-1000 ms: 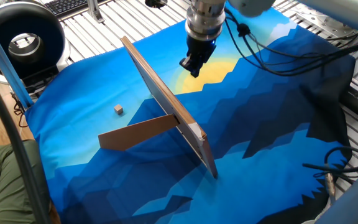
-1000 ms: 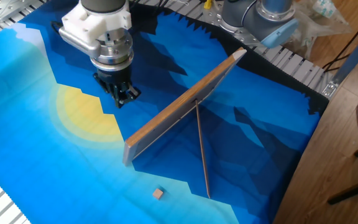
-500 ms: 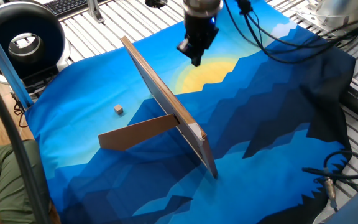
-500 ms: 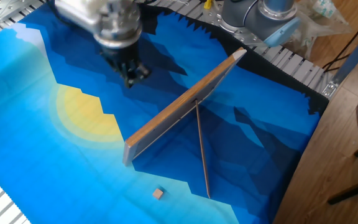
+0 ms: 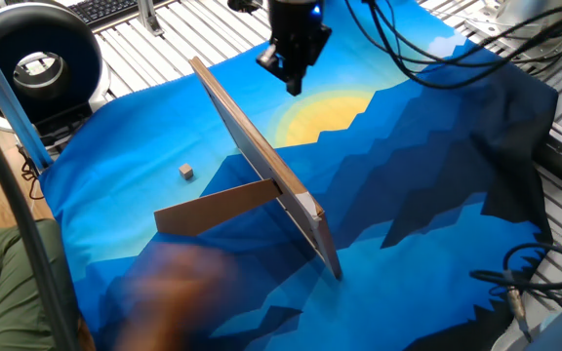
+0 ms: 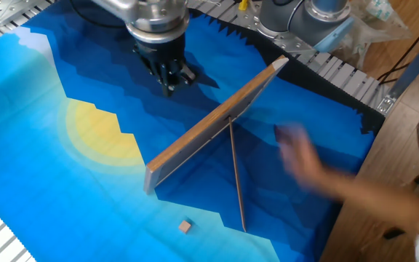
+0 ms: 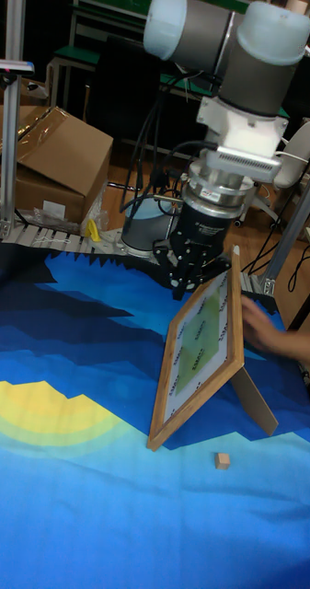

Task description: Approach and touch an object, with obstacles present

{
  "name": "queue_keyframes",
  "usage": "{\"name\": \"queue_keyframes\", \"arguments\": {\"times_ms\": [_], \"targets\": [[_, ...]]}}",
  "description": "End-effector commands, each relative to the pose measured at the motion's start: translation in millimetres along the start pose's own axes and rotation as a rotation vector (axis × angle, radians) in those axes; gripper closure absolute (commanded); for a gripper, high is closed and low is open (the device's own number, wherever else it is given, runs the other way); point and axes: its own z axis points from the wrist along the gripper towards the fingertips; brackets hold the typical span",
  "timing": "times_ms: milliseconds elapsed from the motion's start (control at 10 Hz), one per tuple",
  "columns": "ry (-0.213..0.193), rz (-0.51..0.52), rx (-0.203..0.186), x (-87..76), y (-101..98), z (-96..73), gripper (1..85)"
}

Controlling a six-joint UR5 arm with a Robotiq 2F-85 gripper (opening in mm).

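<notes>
Approach step: black two-finger gripper (image 5: 294,82), fingers' gap unreadable, hung behind upright light-wood board (image 5: 261,166); next, clear it toward tiny light-brown wooden cube (image 5: 186,172).

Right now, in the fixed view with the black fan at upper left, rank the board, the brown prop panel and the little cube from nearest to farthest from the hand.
Measured from the hand:
1. Board: just below-left of the hand, its far end closest.
2. Brown prop panel: behind the board, on the cube's side.
3. Little cube: on the blue cloth beyond the board; close to the panel's rank, slightly farther.
</notes>
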Motion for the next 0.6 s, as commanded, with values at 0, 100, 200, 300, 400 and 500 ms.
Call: {"name": "queue_keyframes", "arguments": {"times_ms": [0, 100, 200, 300, 400, 500], "targets": [[-0.119, -0.077, -0.033, -30.1, 16.5, -9.8, 84.7], [-0.142, -0.084, -0.030, -36.0, 16.1, -10.6, 84.7], [-0.121, -0.090, -0.023, -30.7, 14.1, -9.8, 84.7], [-0.085, -0.089, -0.021, -21.5, 13.1, -8.8, 84.7], [-0.044, -0.079, -0.004, -9.6, 14.8, -33.9, 84.7], [-0.016, -0.057, -0.005, 0.2, 25.4, -58.9, 84.7]]}}
